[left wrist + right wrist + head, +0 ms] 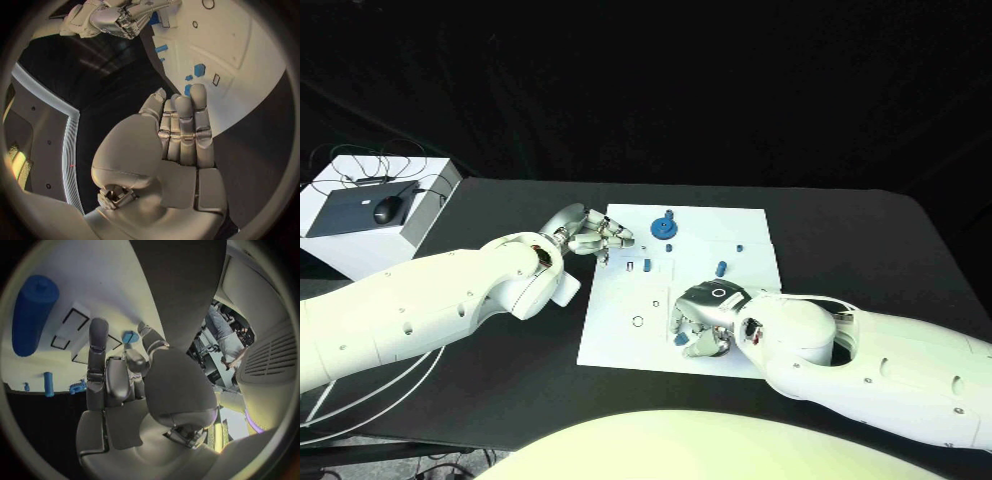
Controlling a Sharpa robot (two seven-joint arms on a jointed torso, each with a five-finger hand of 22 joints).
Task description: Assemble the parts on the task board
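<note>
- The task board (733, 225), a white plate, lies in the middle of the black table (877, 240), its long sides running from near to far.
- The left hand (593, 233) is at the board's far left corner, its fingers (182, 131) side by side and lightly bent; the left wrist view shows nothing in them.
- The right hand (705, 318) is well above the near middle of the board, fingers curled downward toward its surface.
- In the right wrist view a small blue part (130, 336) sits between that hand's fingertips (99, 330), above the board; whether it is truly pinched or only touched I cannot tell. In the head view a bit of blue (682, 339) shows at the hand's near-left edge.
- A blue piece with a round top (664, 226) stands on the far part of the board, just right of the left hand.
- A short blue peg (720, 267) lies near the middle of the board, right of centre.
- A small dark slot (646, 265) and a small ring-shaped hole (636, 322) mark the left half of the board.
- The right wrist view shows a large blue cylinder (34, 314) on the board, beside rectangular outlined recesses (70, 328).
- A white box (365, 215) with a black mouse (390, 209) on it and cables stands off the table's far left corner.
</note>
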